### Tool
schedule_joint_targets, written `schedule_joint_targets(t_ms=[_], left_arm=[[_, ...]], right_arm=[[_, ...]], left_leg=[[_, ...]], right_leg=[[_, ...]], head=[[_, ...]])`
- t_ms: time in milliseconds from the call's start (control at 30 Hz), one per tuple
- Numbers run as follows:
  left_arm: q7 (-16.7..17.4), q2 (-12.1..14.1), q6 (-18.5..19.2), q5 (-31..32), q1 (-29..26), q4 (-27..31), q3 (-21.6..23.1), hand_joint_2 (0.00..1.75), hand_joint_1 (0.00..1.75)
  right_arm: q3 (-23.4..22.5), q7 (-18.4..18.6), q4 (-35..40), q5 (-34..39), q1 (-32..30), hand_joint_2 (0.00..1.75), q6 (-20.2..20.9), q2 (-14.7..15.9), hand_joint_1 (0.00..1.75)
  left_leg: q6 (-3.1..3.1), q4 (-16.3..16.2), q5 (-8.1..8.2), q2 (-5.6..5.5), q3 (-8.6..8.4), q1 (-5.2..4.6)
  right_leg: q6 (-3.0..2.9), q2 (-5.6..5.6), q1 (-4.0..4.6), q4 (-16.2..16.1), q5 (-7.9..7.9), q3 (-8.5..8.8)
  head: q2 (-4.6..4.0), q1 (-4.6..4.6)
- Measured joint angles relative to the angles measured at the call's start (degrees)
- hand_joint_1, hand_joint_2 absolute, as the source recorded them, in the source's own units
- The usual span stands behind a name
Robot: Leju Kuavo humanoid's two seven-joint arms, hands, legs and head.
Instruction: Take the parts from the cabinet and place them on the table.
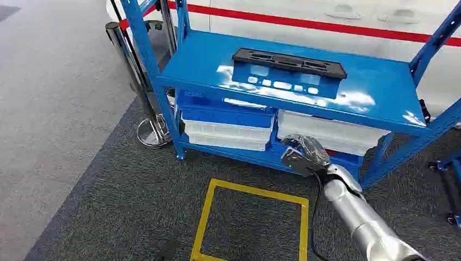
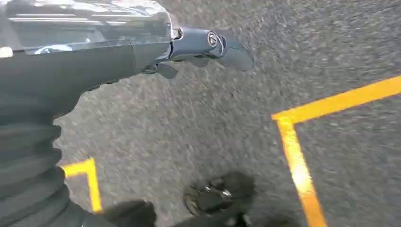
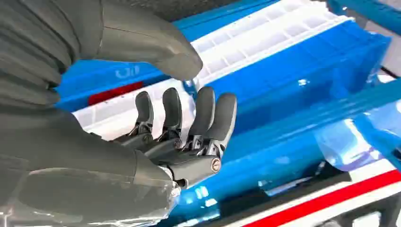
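Note:
A long black plastic part (image 1: 289, 62) lies on the top board of the blue cabinet (image 1: 375, 87), toward its far side. My right hand (image 1: 304, 152) is raised in front of the lower shelf, well below the part and apart from it. In the right wrist view that hand (image 3: 179, 127) holds nothing, its fingers upright and the thumb spread away from them. My left hand (image 2: 203, 45) hangs over the grey carpet with its fingers stretched out and nothing in them.
White bins (image 1: 326, 133) and a blue bin (image 1: 225, 111) fill the lower shelf. A yellow taped square (image 1: 253, 190) marks the carpet before the cabinet. A steel post (image 1: 130, 60) with a round base stands at the cabinet's left corner. A red-striped white vehicle stands behind.

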State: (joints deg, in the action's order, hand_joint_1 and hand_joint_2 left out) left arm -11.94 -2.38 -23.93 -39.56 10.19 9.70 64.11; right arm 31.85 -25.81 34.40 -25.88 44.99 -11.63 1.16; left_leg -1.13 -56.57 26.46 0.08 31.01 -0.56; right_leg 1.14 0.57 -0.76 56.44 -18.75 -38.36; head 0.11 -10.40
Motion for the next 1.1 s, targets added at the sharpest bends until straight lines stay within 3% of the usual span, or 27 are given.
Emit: schedule_joint_targets(t_ms=[367, 833, 1100], left_arm=[[0.3, 0.0, 0.1, -0.9, 0.1, 0.0, -1.4, 1.75, 0.0], [1.5, 0.0, -0.2, -1.6, 0.1, 0.0, -2.2, 1.75, 0.0], [1.9, -0.3, -0.4, -1.6, 0.1, 0.0, -2.2, 1.75, 0.0]], right_arm=[[2.0, -1.3, -5.7, 0.3, 5.3, 1.75, 0.4, -2.2, 1.75], [2.5, -0.6, -7.5, -0.2, 7.8, 1.75, -3.8, -2.9, 1.75], [2.7, 0.4, -8.3, -0.3, 12.7, 1.75, -5.6, -3.1, 1.75]], left_leg=[[0.01, 0.0, -0.02, -0.01, 0.0, 0.02], [0.0, 0.0, -0.03, -0.02, 0.09, 0.01], [0.02, 0.0, -0.06, -0.02, 0.06, 0.01]], right_leg=[[0.0, -0.02, 0.02, 0.0, 0.02, -0.06], [0.02, -0.03, 0.0, 0.0, 0.03, -0.07], [-0.01, -0.03, 0.01, 0.0, 0.07, -0.09]], head=[[0.0, 0.0], [0.02, 0.0], [0.0, 0.0]])
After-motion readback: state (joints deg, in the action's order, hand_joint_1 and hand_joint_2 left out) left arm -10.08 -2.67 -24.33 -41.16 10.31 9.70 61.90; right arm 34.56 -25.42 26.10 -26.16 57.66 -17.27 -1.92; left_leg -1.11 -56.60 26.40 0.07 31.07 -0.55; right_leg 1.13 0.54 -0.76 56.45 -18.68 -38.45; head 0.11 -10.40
